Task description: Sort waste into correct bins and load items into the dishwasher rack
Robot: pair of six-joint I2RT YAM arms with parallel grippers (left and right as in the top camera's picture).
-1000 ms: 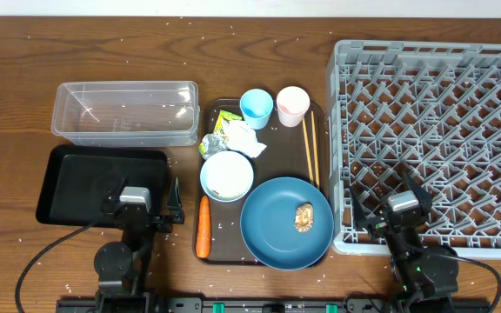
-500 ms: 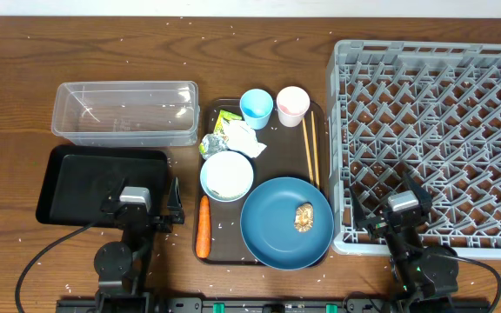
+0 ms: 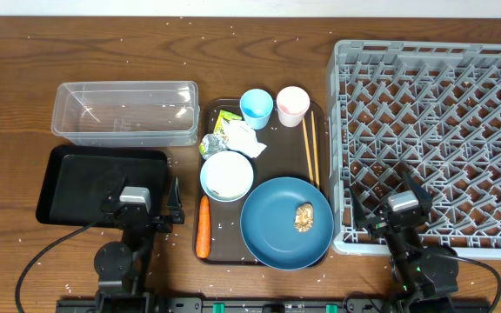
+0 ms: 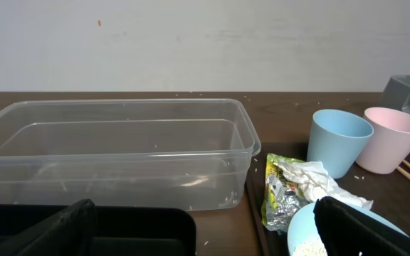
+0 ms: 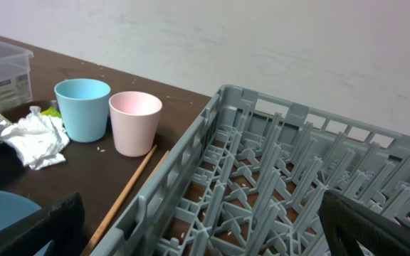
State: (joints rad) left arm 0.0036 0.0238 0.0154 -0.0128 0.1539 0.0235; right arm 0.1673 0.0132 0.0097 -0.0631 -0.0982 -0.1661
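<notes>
Both arms parked at the near edge of the counter. My left gripper is released, fingers spread wide, nothing in it; it sits over the near right corner of the black tray. My right gripper is released too and holds nothing, at the near left corner of the grey rack. The clear tub is just behind the black tray. The brown serving tray lies between the bins and the rack. On it: blue cup and pink cup upright side by side at the far end, and the chopsticks lying along the right side, by the rack. The crumpled wrapper is in front of the blue cup, with the yellow-green packet partly under it. The pale bowl is upright near the tray's left edge; the left wrist view shows some white rice in it. The carrot lies lengthwise on the tray's near left edge. The blue plate is at the near right with a brown lump on it. Loose rice grains are scattered over the counter.
</notes>
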